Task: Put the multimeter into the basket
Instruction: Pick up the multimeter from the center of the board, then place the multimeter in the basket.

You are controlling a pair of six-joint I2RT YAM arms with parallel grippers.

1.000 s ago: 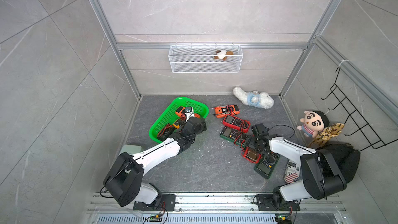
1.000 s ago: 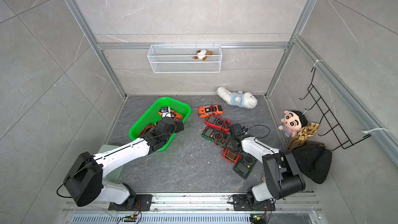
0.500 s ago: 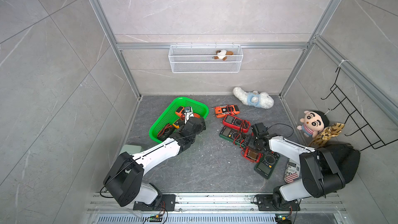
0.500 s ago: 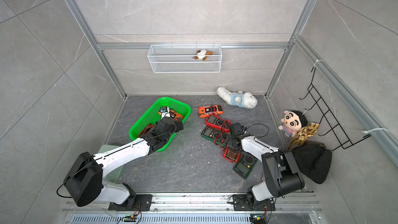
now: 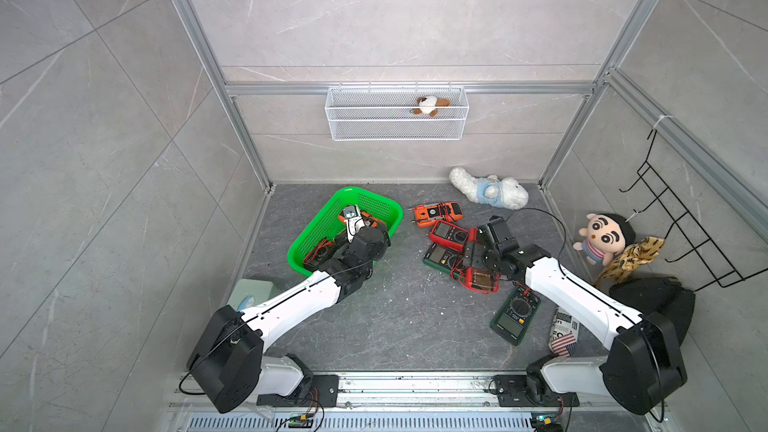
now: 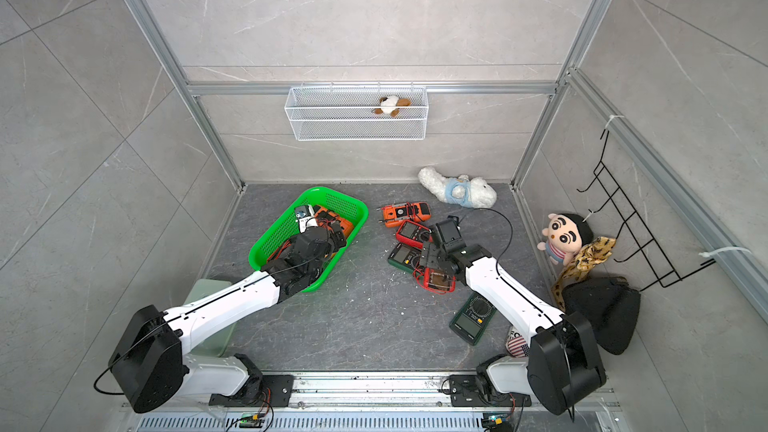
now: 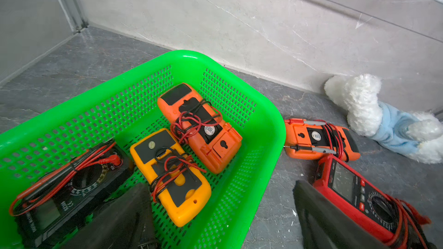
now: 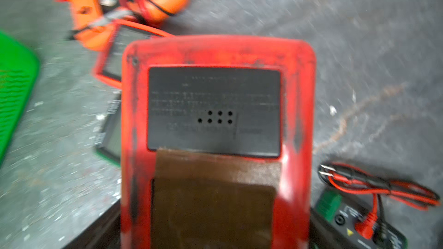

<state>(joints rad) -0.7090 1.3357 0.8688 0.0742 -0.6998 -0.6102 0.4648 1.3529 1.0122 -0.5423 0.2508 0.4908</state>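
The green basket (image 5: 371,201) (image 7: 271,120) stands at the back left of the floor and holds an orange multimeter (image 7: 199,125), a yellow one (image 7: 170,173) and a black one (image 7: 64,195). My left gripper (image 5: 376,235) (image 7: 223,223) hovers open over the basket's near end with nothing between its fingers. My right gripper (image 5: 478,259) (image 8: 215,231) is shut on a red multimeter (image 5: 482,280) (image 8: 215,106), back side up, filling the gap between the fingers. That wrist view is blurred.
Around the held meter lie an orange multimeter (image 5: 436,214), a red one (image 5: 451,234), a dark green one (image 5: 440,257) and a green one (image 5: 515,317). A white plush (image 5: 488,193), a doll (image 5: 602,236), a black bag (image 5: 652,305) and a mint box (image 5: 253,290) edge the floor.
My right gripper has closed onto the red multimeter and lifted it off the floor. The left arm has stayed over the basket.
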